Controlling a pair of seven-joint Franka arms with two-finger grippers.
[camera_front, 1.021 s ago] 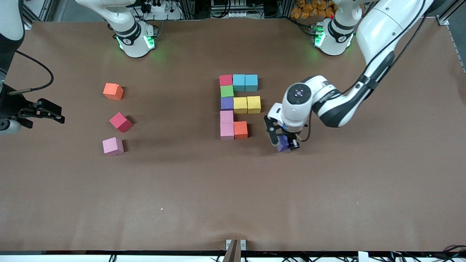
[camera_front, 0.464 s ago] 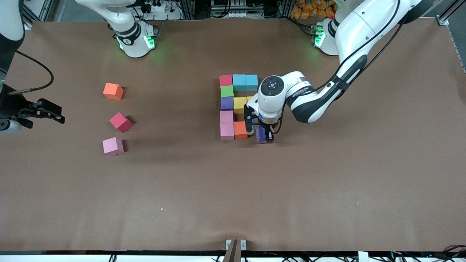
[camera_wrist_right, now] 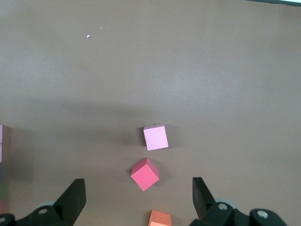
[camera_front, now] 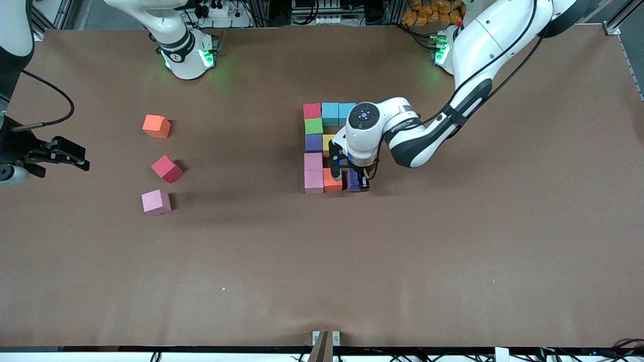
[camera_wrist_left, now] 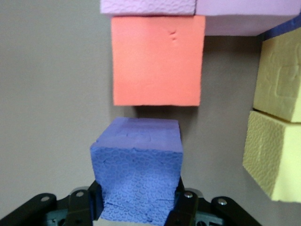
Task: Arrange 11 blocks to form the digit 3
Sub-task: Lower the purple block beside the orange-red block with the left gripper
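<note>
From the front, the left gripper (camera_front: 353, 180) hides part of the purple block (camera_front: 353, 182) and one yellow block (camera_wrist_left: 277, 115). Its wrist view shows jaws pinching that block just beside the orange block (camera_wrist_left: 157, 61). The right gripper (camera_wrist_right: 138, 197) waits at the surface's right-arm end, jaws spread.

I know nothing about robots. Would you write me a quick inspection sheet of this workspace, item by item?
Surface: brown table, a few pale specks.
Job's things: ten-block figure, with orange block in its nearest row; purple block arriving beside it.
Clutter: three loose blocks toward the right arm's end.
Grippers: left gripper shut on the purple block, with a narrow gap showing to the orange block; right gripper waits, jaws open, above the loose blocks.
Cables: black cable by the right arm.
Surroundings: equipment racks along the base edge.
</note>
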